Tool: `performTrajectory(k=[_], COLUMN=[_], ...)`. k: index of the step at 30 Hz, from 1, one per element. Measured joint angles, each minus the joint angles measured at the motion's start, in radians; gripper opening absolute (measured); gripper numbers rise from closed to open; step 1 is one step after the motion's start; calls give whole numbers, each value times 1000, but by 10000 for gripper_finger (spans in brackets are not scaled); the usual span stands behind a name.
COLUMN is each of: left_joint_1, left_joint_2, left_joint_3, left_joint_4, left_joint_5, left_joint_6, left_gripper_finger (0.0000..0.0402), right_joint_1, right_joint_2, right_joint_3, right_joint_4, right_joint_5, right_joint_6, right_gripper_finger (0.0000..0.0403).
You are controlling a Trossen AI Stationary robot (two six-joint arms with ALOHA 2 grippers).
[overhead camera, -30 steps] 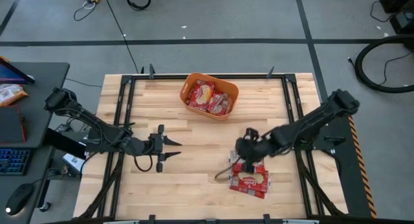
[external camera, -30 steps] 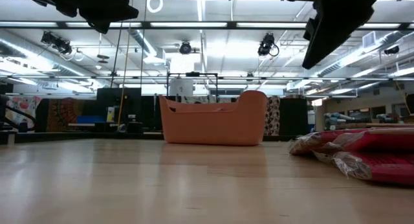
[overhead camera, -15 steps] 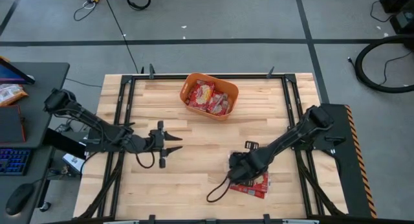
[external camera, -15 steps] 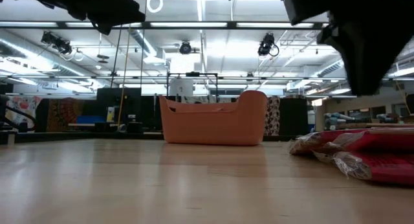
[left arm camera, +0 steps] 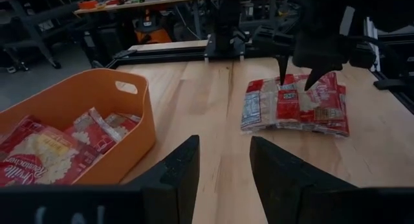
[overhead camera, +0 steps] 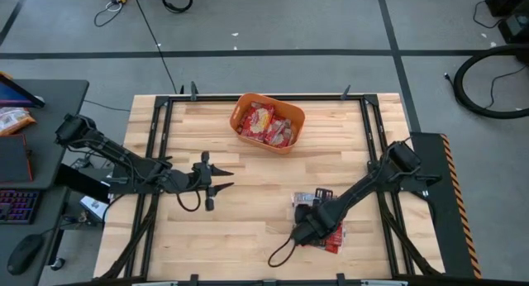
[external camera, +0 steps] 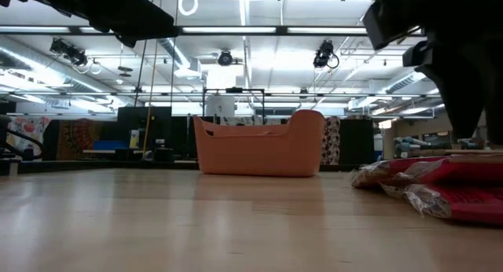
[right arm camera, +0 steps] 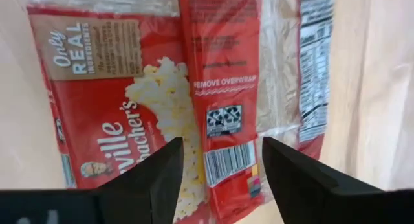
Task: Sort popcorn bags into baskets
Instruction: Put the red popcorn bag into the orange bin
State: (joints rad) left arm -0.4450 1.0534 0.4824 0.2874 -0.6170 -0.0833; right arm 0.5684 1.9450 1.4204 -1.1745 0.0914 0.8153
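Popcorn bags [overhead camera: 329, 228] lie in a small overlapping stack on the near right part of your table [overhead camera: 248, 178], red packets with white and yellow print, and your right gripper [overhead camera: 304, 230] is directly over them with its fingers spread apart. Through the right wrist view you look straight down on the stack: one packet [right arm camera: 116, 94] shows popcorn artwork face up, and a second one [right arm camera: 223, 88] lies across it back side up, with a barcode and the words "remove overwrap", while both dark fingers [right arm camera: 149, 179] straddle that upper packet without closing on it. From the left wrist view you see the same fingertips pointing down just above the top packet [left arm camera: 297, 101]; whether they touch it cannot be told. Your orange basket [overhead camera: 269, 122] sits at the far middle of the table, well apart from the stack, and already holds several red packets [overhead camera: 263, 121]. Your left gripper [overhead camera: 216, 183] hangs over the left middle of the table, jaws open and holding nothing, pointed toward the centre. In the low view the basket [external camera: 259, 146] stands upright at mid-distance and the stack [external camera: 440, 189] lies flat at the right edge
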Motion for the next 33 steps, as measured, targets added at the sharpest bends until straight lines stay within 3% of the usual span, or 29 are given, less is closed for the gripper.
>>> performTrajectory(k=[11, 23, 31, 33], left_joint_1=[-1, -2, -2, -2], left_joint_2=[0, 0, 0, 0], left_joint_3=[0, 1, 1, 1], left_joint_4=[-3, -17, -17, -25], left_joint_5=[1, 11, 11, 12], left_joint_6=[-11, -11, -14, -30], left_gripper_finger=[141, 141, 141, 141], right_joint_1=[75, 64, 48, 44], right_joint_2=[53, 96, 84, 82], right_joint_3=[-2, -3, -3, -3], right_joint_4=[24, 35, 33, 33], right_joint_5=[192, 158, 144, 143], right_joint_6=[-31, -100, -96, -104], right_gripper_finger=[189, 106, 12, 8])
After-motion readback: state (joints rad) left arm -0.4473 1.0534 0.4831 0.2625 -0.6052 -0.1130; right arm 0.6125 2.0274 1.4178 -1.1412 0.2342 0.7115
